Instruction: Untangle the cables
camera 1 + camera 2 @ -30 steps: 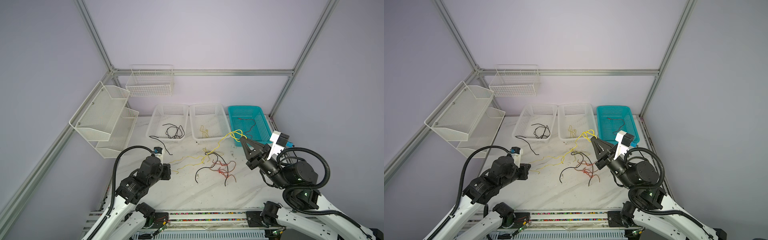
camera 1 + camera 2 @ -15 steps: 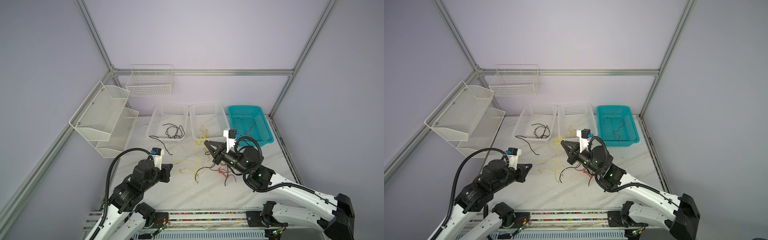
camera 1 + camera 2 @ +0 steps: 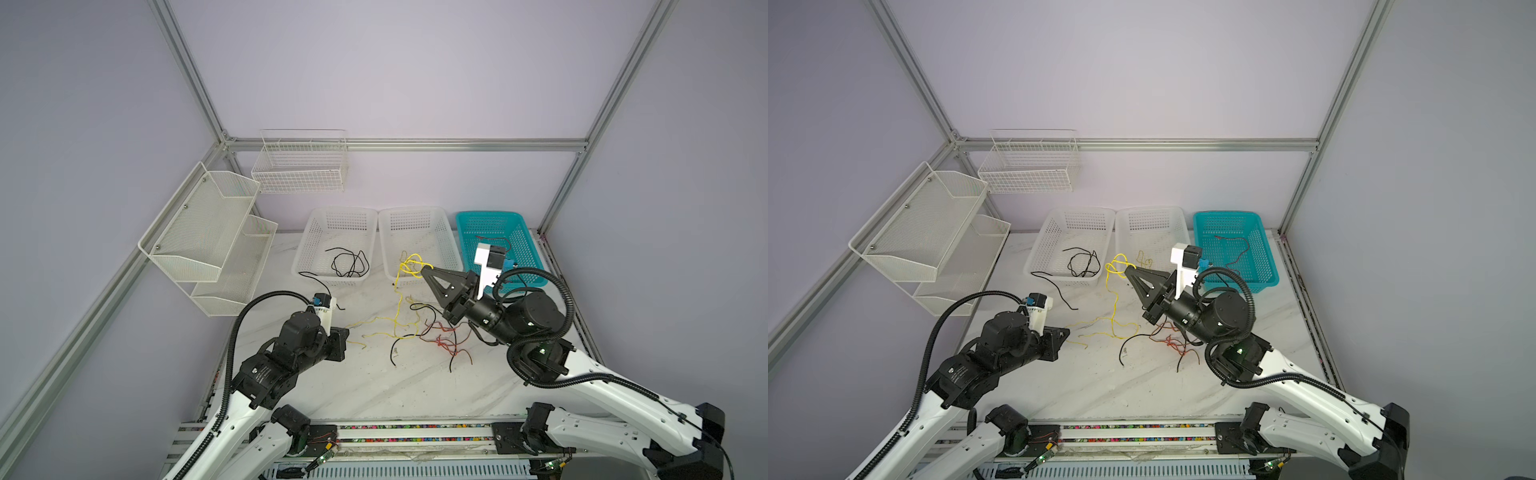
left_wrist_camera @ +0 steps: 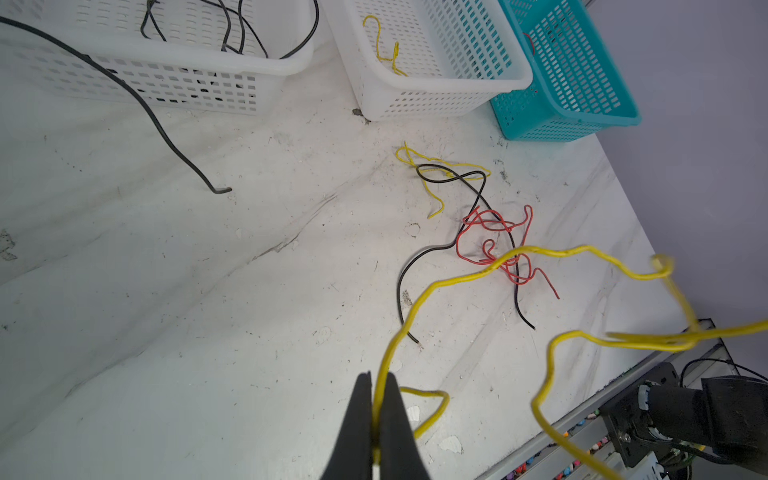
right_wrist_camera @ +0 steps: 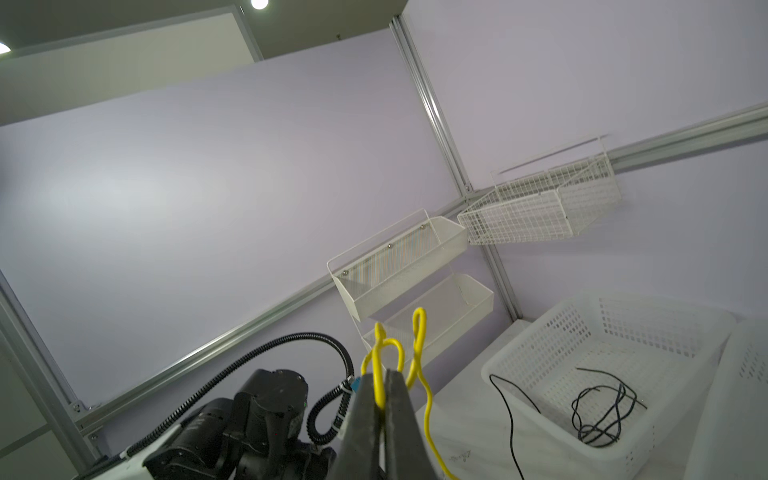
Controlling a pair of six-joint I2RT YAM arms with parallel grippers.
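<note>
A scuffed white table (image 3: 374, 386) is enclosed by lilac walls. Nearest, the left gripper (image 4: 376, 384) is clamped on a yellow cable (image 4: 457, 280). Beyond, a red cable (image 4: 528, 222) and a black cable (image 4: 400, 282) are found tangled on the table. The right gripper (image 3: 424, 271) is clamped on the yellow cable's loops, raised before two white baskets (image 3: 415, 210) beside a teal basket (image 3: 490, 214).

No legible text, brand, number or sign in any view. Only candidate: faint white print on black joint housing of left arm (image 3: 262, 372), seen in both top views; too small to read.
</note>
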